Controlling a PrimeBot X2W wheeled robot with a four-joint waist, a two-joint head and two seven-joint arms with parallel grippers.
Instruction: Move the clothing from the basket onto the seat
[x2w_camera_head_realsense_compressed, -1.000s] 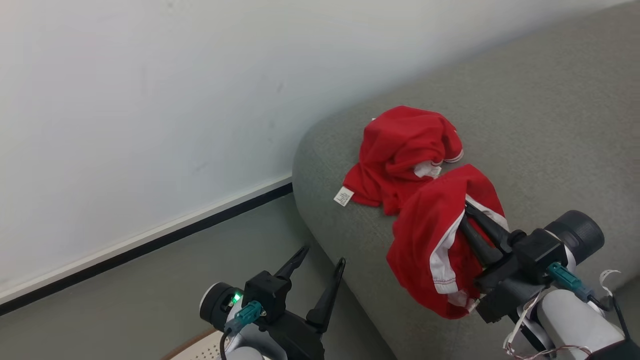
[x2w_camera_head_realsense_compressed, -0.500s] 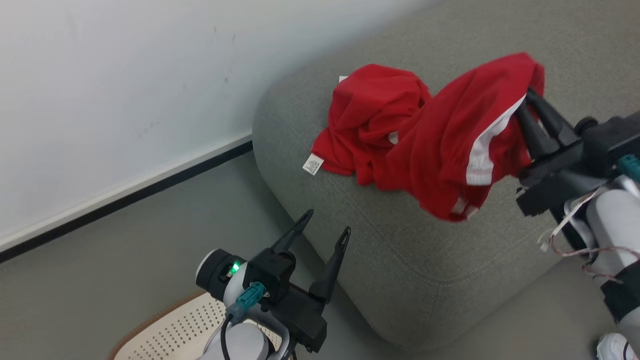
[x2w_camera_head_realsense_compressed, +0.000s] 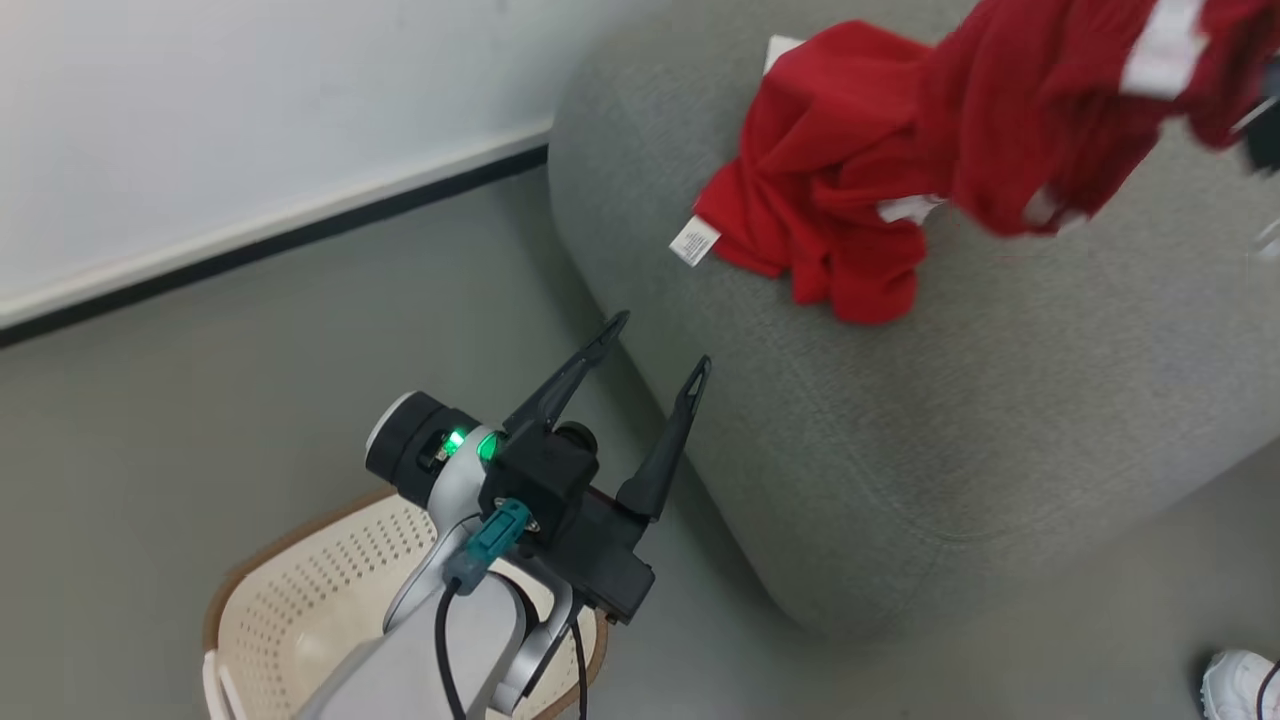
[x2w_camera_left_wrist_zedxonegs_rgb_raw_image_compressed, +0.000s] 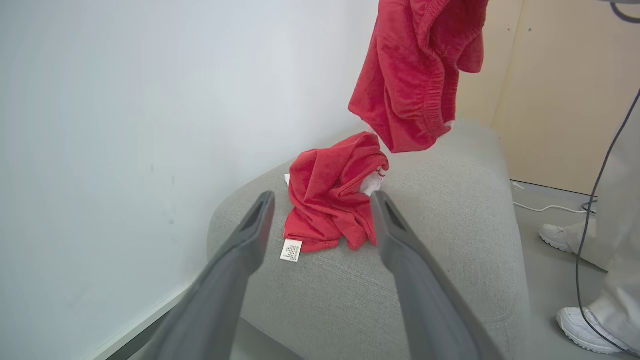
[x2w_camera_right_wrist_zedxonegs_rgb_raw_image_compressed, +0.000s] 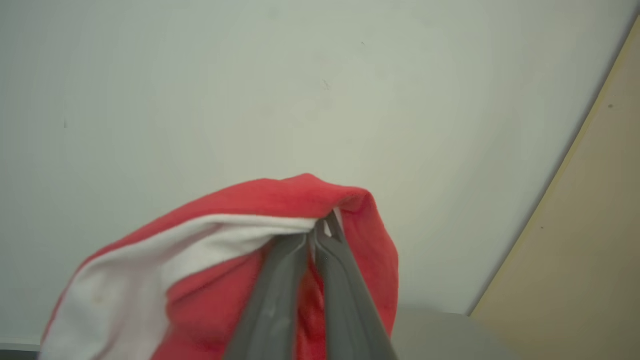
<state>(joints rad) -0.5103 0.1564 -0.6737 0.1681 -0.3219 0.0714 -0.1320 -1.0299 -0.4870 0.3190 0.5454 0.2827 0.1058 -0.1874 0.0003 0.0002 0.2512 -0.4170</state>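
Note:
One red piece of clothing (x2w_camera_head_realsense_compressed: 830, 200) lies crumpled on the grey seat (x2w_camera_head_realsense_compressed: 900, 420), near its rounded end, with a white care label at its edge. A second red piece with a white panel (x2w_camera_head_realsense_compressed: 1040, 130) hangs in the air above the seat, just right of the first. My right gripper (x2w_camera_right_wrist_zedxonegs_rgb_raw_image_compressed: 322, 227) is shut on it, pinching a fold at the white stripe. My left gripper (x2w_camera_head_realsense_compressed: 660, 345) stands open with nothing in it, over the floor between the basket (x2w_camera_head_realsense_compressed: 300, 560) and the seat. The left wrist view shows the lying piece (x2w_camera_left_wrist_zedxonegs_rgb_raw_image_compressed: 325, 195) and the hanging piece (x2w_camera_left_wrist_zedxonegs_rgb_raw_image_compressed: 415, 75).
A white wall with a black baseboard (x2w_camera_head_realsense_compressed: 270, 250) runs behind the seat's end. Grey floor lies around the basket. A person's white shoes (x2w_camera_left_wrist_zedxonegs_rgb_raw_image_compressed: 585, 322) and pale trouser legs stand right of the seat, with a dark cable (x2w_camera_left_wrist_zedxonegs_rgb_raw_image_compressed: 600, 165) and a beige panel (x2w_camera_left_wrist_zedxonegs_rgb_raw_image_compressed: 565, 90) behind.
The head camera has tilted down, bringing more of the basket into view. My right gripper has lifted the red piece higher and farther over the seat. The left gripper stays open.

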